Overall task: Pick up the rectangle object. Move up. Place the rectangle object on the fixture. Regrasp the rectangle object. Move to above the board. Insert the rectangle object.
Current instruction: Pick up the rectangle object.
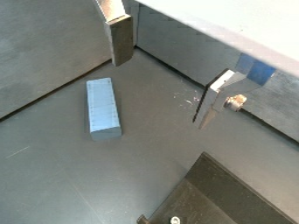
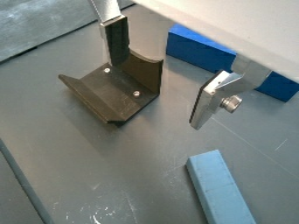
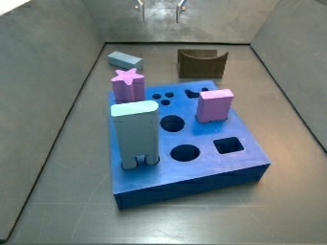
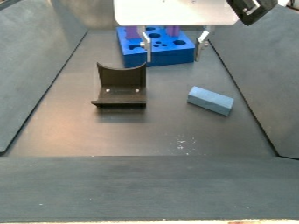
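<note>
The gripper (image 4: 173,48) hangs in the air above the dark floor (image 4: 140,131) of the walled bin, its two flat silver fingers (image 1: 121,39) spread wide with nothing between them. In a side view it shows near the far end of the bin, in front of the board.

The slate grey-blue rectangular bar (image 4: 211,100) lies flat on the floor, untouched, well below and apart from the gripper. In a wrist view the bar (image 1: 103,107) rests on its long face roughly in line with one finger but lower down, clear of both pads. In a side view it (image 3: 122,60) sits near the far left corner, just behind the pink star block.

The small dark brown U-shaped fixture (image 4: 119,86) stands on the floor beside the bar, with a gap between them; its raised side walls (image 2: 117,87) face upward and its cradle holds nothing.

The large thick royal-blue board (image 3: 192,144) sits apart from both. On it stand a pink star-topped block (image 3: 126,84), a pink square block (image 3: 215,104) and a tall pale blue block (image 3: 134,136), with round and square holes open around them.
</note>
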Controlling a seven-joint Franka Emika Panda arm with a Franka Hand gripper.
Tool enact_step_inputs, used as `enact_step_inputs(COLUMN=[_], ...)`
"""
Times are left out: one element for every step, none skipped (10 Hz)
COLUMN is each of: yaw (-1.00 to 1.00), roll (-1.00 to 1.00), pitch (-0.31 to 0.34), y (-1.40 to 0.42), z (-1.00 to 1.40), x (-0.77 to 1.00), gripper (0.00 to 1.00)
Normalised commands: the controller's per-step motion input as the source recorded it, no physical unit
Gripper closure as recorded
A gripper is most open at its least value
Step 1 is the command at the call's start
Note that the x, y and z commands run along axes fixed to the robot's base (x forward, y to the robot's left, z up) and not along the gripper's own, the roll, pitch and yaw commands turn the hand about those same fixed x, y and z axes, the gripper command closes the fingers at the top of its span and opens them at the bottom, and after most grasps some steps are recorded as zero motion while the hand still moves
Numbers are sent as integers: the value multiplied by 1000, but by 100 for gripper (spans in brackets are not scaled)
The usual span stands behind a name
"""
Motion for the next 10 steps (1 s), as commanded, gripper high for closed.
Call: enact_step_inputs(yaw=[69, 54, 0, 0, 0, -63, 0, 0, 0, 209], roll=[0, 23, -43, -223, -6, 51, 74, 77, 0, -57], pitch=[0, -6, -60, -40, -20, -366, -306, -277, 0, -111], y=[-171, -220, -77, -3, 0, -66, -26, -123, -17, 0], z=[0, 31, 0, 0, 0, 0, -17, -69, 0, -143], x=[-46, -260, -643, -423, -26, -717, -786, -711, 0, -411], gripper=[0, 0, 0, 0, 0, 0, 0, 0, 0, 0])
